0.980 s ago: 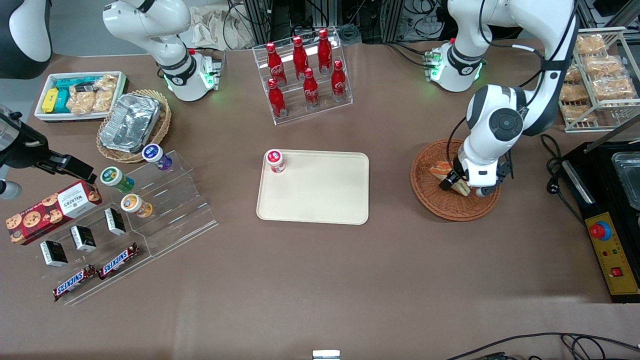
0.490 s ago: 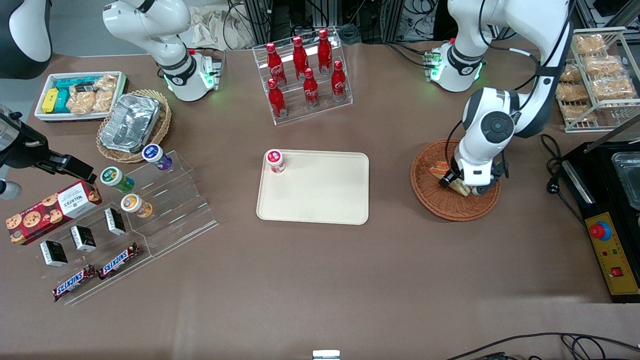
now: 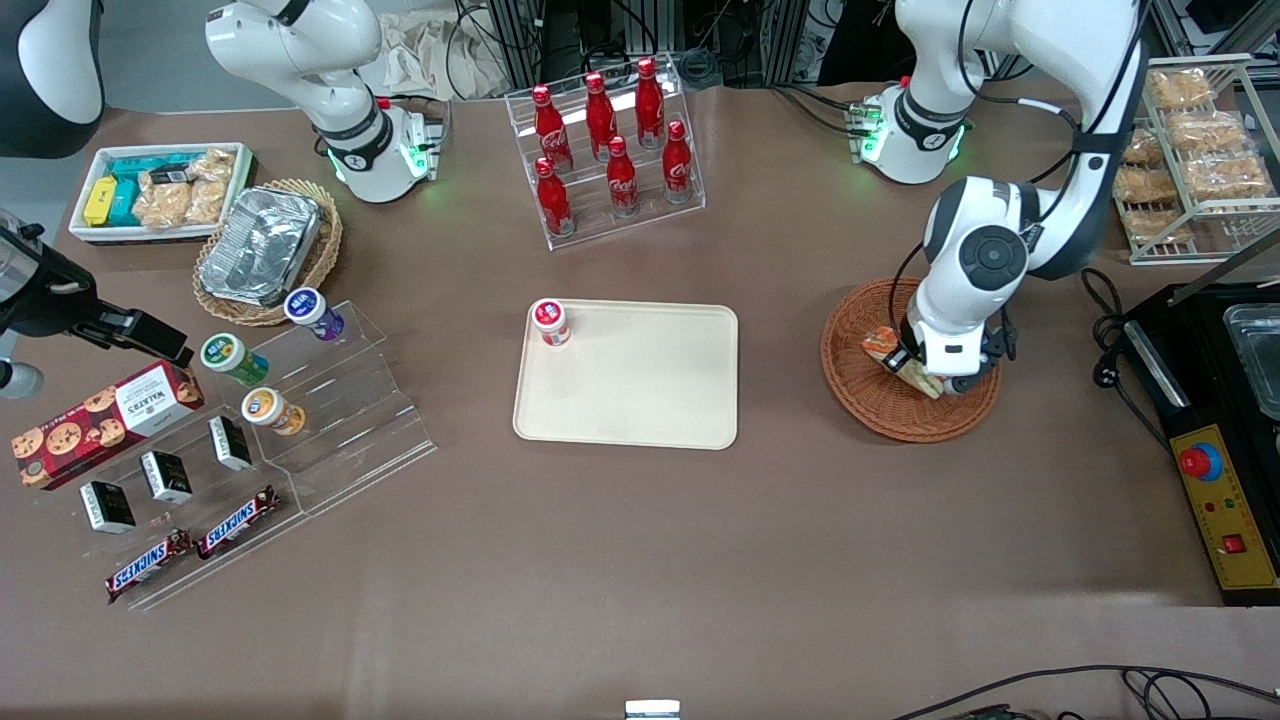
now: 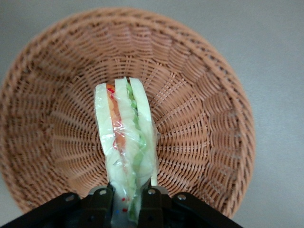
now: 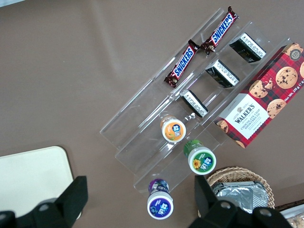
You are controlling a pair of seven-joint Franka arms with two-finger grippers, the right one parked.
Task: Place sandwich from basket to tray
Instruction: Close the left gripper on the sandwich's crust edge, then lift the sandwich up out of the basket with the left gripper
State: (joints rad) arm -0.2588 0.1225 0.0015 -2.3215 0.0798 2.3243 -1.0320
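Gripper (image 4: 127,205): over the basket, fingers (image 4: 101,203) pinching the sandwich at one end.
Sandwich (image 4: 125,142): wrapped in clear film, held edge-up between the fingers, its length reaching out from the gripper above the basket floor.
Basket (image 3: 862,384): directly below the gripper, its rim ringing the sandwich on all sides.
Tray (image 3: 640,390): well apart from the gripper, toward the parked arm's end.
Cup (image 3: 550,322): on the tray's corner, farthest from the gripper.
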